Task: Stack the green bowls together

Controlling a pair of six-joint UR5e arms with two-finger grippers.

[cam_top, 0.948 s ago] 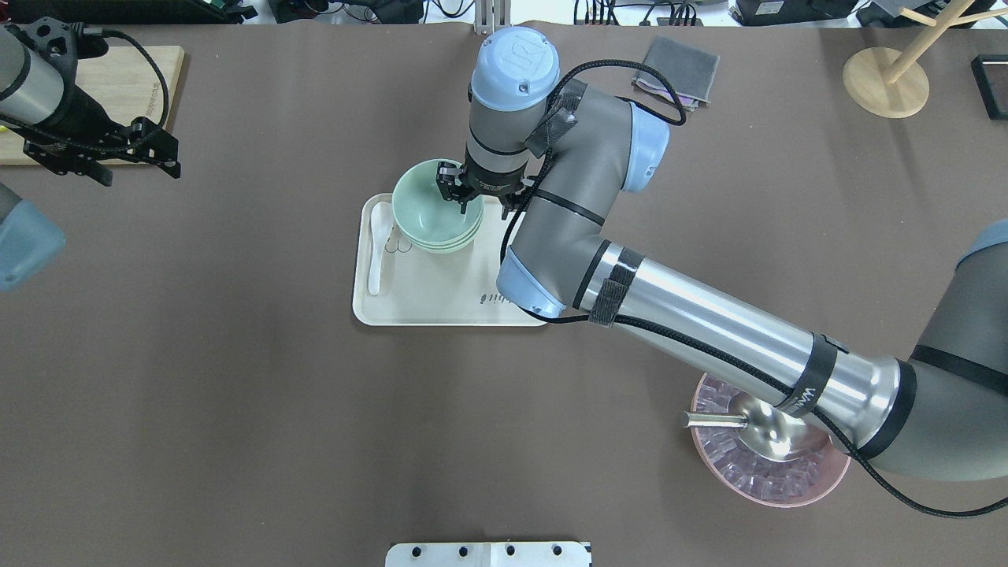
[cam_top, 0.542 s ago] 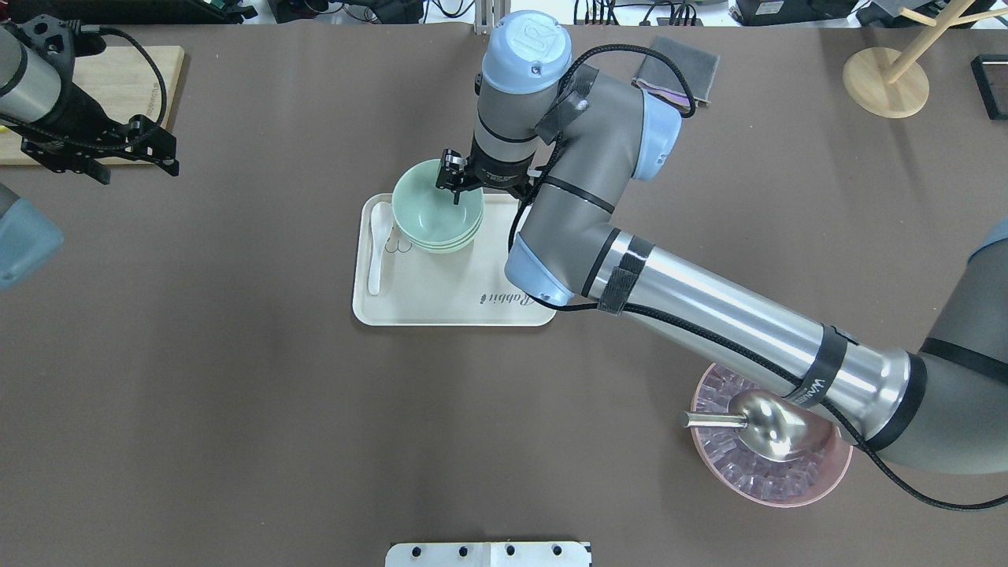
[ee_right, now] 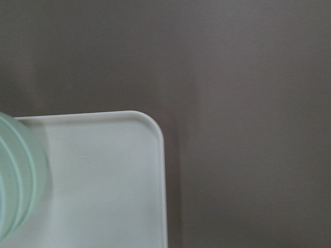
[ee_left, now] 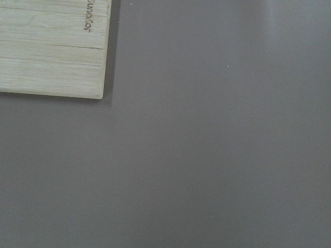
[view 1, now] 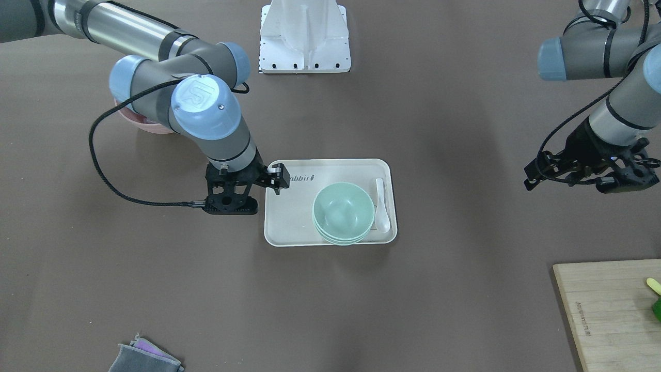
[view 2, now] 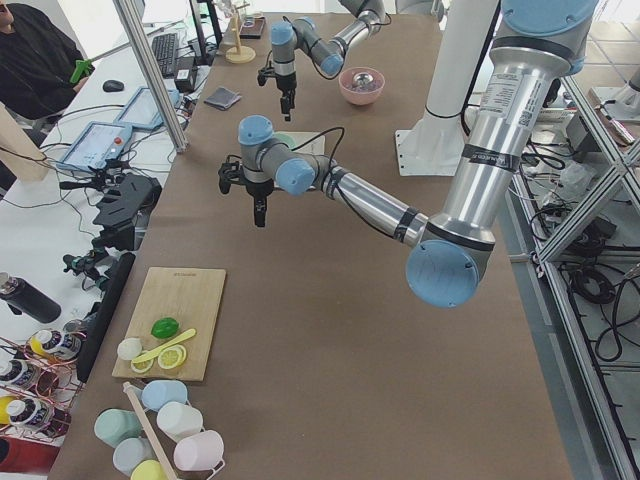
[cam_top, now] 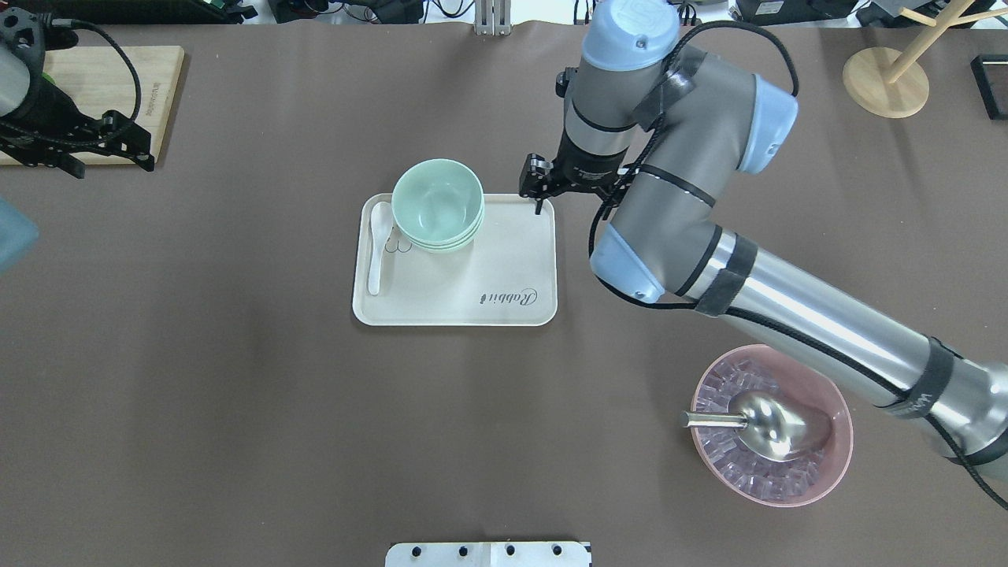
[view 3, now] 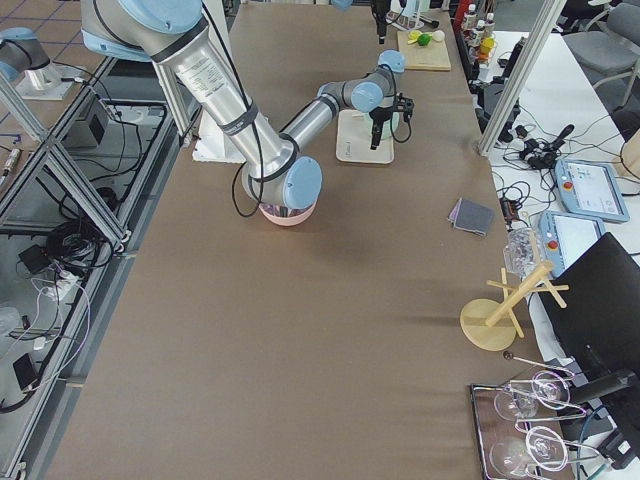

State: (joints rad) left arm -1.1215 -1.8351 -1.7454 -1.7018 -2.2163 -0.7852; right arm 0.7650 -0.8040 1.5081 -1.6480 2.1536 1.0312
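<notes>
The green bowls [cam_top: 437, 205] [view 1: 343, 213] sit nested in one stack on the far left part of a cream tray [cam_top: 472, 303] [view 1: 289, 227]. Their rims show at the left edge of the right wrist view [ee_right: 15, 181], beside the tray corner [ee_right: 129, 170]. My right gripper [cam_top: 539, 197] [view 1: 231, 208] hangs above the tray's far right corner, apart from the stack. It looks open and holds nothing. My left gripper [cam_top: 94, 153] [view 1: 627, 185] hovers far to the left near the cutting board, also apparently open and empty.
A white spoon [cam_top: 376, 252] lies on the tray beside the stack. A pink bowl [cam_top: 843, 465] with a metal scoop [cam_top: 756, 421] sits near right under my right arm. A wooden cutting board [cam_top: 118, 79] [ee_left: 51, 46] lies far left, a wooden stand [cam_top: 886, 83] far right.
My right gripper has drawn back from the top bowl's rim and moved right, past the tray's edge. The stack stays put. My left arm has shifted slightly left.
</notes>
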